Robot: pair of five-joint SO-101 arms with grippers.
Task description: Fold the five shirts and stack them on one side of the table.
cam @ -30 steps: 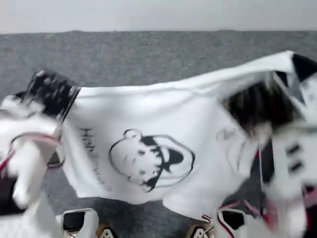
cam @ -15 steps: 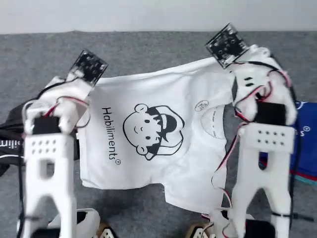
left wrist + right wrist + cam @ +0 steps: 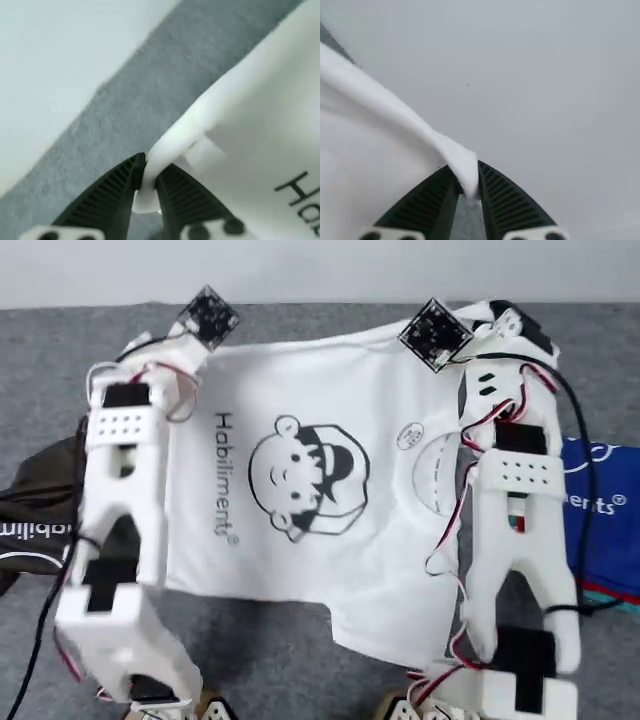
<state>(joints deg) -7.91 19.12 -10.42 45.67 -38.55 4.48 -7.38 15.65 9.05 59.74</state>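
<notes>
1. Shirt [image 3: 300,490]: white, spread across the middle of the high view on the grey table [image 3: 330,350]. The printed side faces up, with a cartoon face at centre and a line of lettering running along its left side. The upper edge lies near the top of the frame, and the lower right corner reaches toward the bottom edge.
2. Left gripper [image 3: 149,169]: clamped on the shirt's thick white edge (the fold passes between the black ribbed fingers [image 3: 115,192]) at the cloth's upper left corner in the high view.
3. Right gripper [image 3: 466,175]: pinched tight on a narrow ridge of the same white fabric, at the cloth's upper right corner in the high view.
4. Dark garment [image 3: 40,510]: crumpled at the left edge of the high view, beside the left arm.
5. Blue garment [image 3: 600,505]: lying at the right edge, just beside the right arm.
</notes>
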